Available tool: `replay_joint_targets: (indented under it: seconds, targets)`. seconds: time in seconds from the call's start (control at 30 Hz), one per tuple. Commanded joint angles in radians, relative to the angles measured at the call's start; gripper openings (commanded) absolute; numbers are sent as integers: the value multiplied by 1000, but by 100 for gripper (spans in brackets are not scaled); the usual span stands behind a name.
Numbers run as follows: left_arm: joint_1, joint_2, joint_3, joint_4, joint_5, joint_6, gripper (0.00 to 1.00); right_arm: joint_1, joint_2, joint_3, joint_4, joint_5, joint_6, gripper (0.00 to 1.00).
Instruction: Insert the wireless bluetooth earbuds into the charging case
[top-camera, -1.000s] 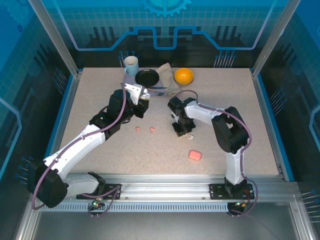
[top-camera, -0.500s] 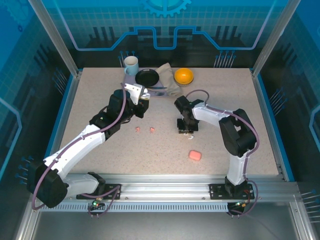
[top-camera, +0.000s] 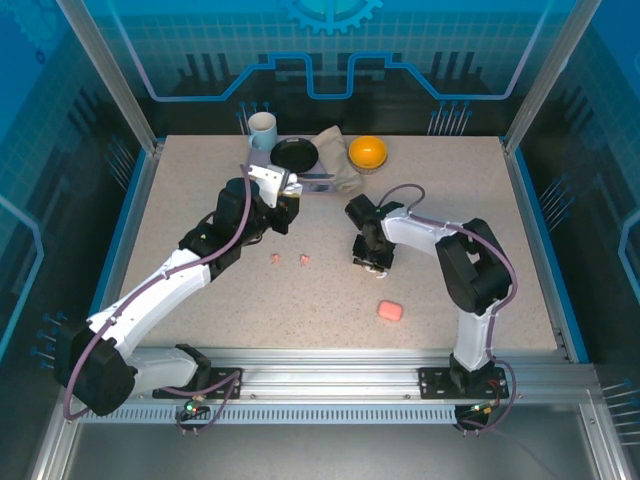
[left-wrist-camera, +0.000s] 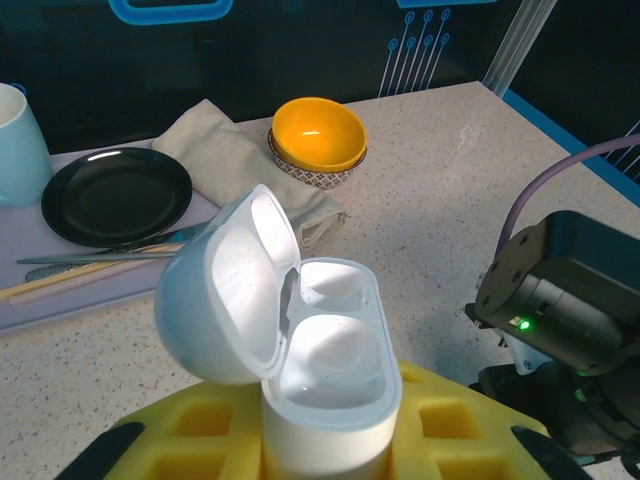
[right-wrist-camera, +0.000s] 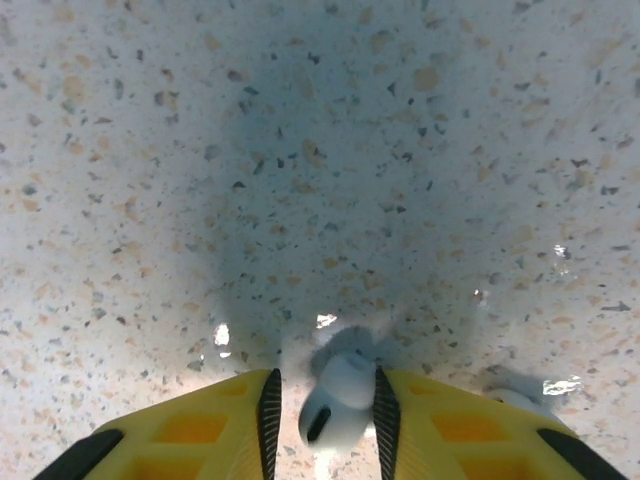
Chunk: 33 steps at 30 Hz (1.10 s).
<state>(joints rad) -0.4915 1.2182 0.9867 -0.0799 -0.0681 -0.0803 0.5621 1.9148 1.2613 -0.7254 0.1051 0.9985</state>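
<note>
- Step in hand: picking up a white earbud to carry to the white case. Both of the case's wells look empty, so by my reckoning nothing is seated yet.
- The left gripper is pressed on the case's base and holds it upright above the table, with the lid swung open.
- The right gripper is down at the table to the right of the case. It is open around the white earbud, with a gap on the left side, and does not grip it yet.
- A pale shape lies just beyond that earbud, away from the case. It may be the second white earbud, but it is too cut off to be sure.
- The pink earbuds lie loose on the table, just nearer the arm bases than the case.
- The pink case lies well apart from the white case, nearer and to the right.
- Next move: grip and lift the earbud without letting it twist, carry it left over the case, line its stem up with a well and lower it gently. The earbud is tiny and smooth, so it could slip out.
</note>
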Motion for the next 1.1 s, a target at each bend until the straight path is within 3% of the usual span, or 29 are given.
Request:
replay_joint_targets:
  seconds: [0.0, 0.1, 0.17, 0.3, 0.47, 0.57, 0.7, 1.07]
  targets:
    - [10, -9, -3, 35, 25, -13, 0, 10, 32, 28, -48, 10, 58, 36]
    - [10, -15, -5, 33, 23, -7, 0, 18, 12, 41, -56, 28, 25, 41]
    - [11, -19, -3, 31, 22, -6, 0, 22, -12, 56, -57, 37, -39, 51]
    - [10, -25, -2, 28, 22, 3, 0, 25, -32, 111, -76, 25, -264, 62]
    - [11, -30, -2, 26, 28, 9, 0, 17, 11, 173, -93, -92, -662, 63]
    - [10, -34, -1, 25, 26, 10, 0, 5, 50, 190, -116, -124, -769, 61]
    - [11, -36, 1, 19, 22, 14, 0, 1, 71, 197, -136, -131, -814, 59]
    - [11, -32, 6, 16, 24, 15, 0, -8, 75, 156, -167, -29, -741, 57]
